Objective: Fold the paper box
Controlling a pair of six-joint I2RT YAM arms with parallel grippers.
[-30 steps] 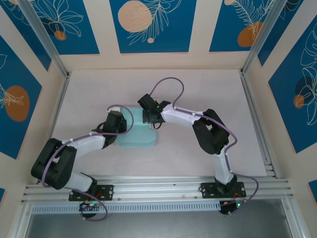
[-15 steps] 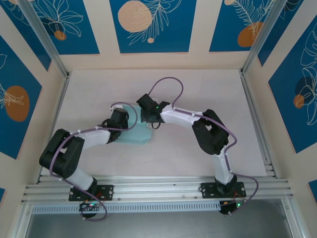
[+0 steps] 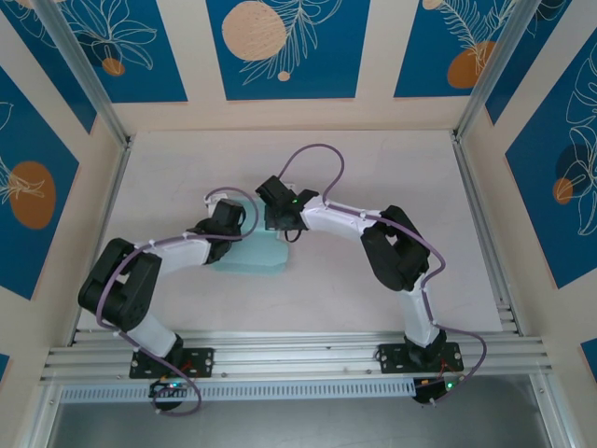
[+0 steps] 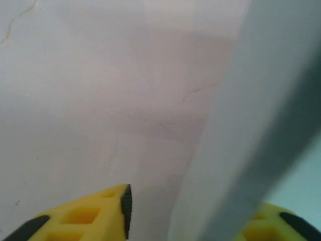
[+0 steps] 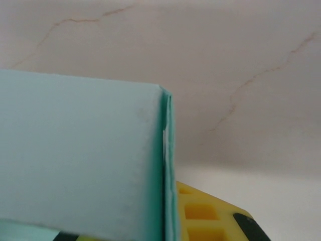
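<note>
The paper box [image 3: 254,259] is pale light-blue card lying mid-table between my two grippers. My left gripper [image 3: 231,222] sits at its far left side. In the left wrist view its yellow fingers [image 4: 100,218] stand apart, open, with an upright card wall [image 4: 235,150] between them; the left pad is clear of the card. My right gripper [image 3: 280,224] is at the box's far right side. The right wrist view shows it [image 5: 150,231] shut on a doubled, folded-over wall of the paper box [image 5: 75,155], one yellow finger [image 5: 205,216] outside it.
Pale marbled tabletop [image 3: 373,168] surrounds the box. Aluminium rails [image 3: 476,215] border the right and left sides, and a rail [image 3: 298,350] with both arm bases runs along the near edge. Patterned blue walls enclose the table.
The left arm has drawn its elbow in and its gripper is still at the box's far left side. The box has shifted slightly left. The right arm has hardly moved.
</note>
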